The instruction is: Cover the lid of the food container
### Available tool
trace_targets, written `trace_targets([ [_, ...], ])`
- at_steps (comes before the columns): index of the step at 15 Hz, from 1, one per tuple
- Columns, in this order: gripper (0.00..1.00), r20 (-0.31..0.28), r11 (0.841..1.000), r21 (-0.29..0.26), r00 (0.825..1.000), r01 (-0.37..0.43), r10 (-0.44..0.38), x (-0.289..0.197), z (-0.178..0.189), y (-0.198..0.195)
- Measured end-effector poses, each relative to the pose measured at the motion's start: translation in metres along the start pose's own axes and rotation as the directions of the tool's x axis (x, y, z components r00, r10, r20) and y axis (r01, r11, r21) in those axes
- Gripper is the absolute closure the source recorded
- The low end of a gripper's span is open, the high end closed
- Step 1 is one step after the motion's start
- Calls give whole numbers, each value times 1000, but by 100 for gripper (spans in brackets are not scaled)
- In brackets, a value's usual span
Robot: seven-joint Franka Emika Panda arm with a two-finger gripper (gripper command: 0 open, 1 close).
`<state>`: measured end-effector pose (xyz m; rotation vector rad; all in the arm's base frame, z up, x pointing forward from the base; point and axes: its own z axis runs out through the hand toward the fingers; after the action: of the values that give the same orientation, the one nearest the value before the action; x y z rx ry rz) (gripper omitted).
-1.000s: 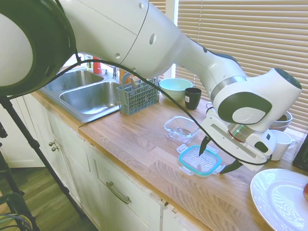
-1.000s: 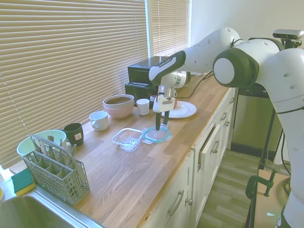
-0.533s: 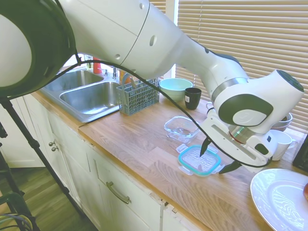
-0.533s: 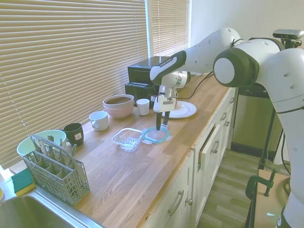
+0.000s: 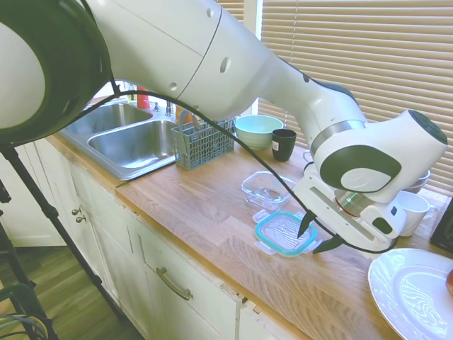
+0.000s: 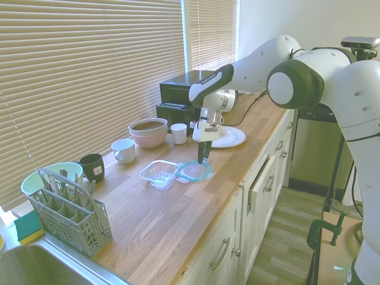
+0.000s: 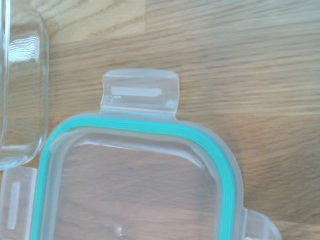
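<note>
Lid (image 5: 284,233) lies flat on countertop (image 5: 212,212) just beside the food container (image 5: 267,189), w/ gripper (image 5: 316,234) over lid's far edge from container, jaws spread apart, holding nothing, so lid lies container-ward of jaws.

The lid (image 5: 284,233) is clear with a teal rim; its snap tabs (image 7: 140,95) are colourless. The container (image 5: 267,190) is transparent. The tabletop (image 5: 212,212) is light brown wood with streaked grain. The bowl (image 5: 257,129) is pale green, the cup (image 5: 284,144) black, the plate (image 5: 410,294) white, the cutlery basket (image 5: 202,142) grey-blue, the mixing bowl (image 6: 148,132) pink.
</note>
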<state>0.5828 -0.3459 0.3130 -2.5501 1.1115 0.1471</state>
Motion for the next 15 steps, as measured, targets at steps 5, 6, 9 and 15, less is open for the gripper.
trace_targets([
  [5,100,6,1000,-1,1000,-2,2,-1,3,1],
  [6,100,5,1000,-1,1000,-1,1,-1,3,1],
  [9,100,5,1000,-1,1000,-2,2,-2,2,0],
  [15,100,0,1000,-1,1000,3,-3,-15,-3,-17],
])
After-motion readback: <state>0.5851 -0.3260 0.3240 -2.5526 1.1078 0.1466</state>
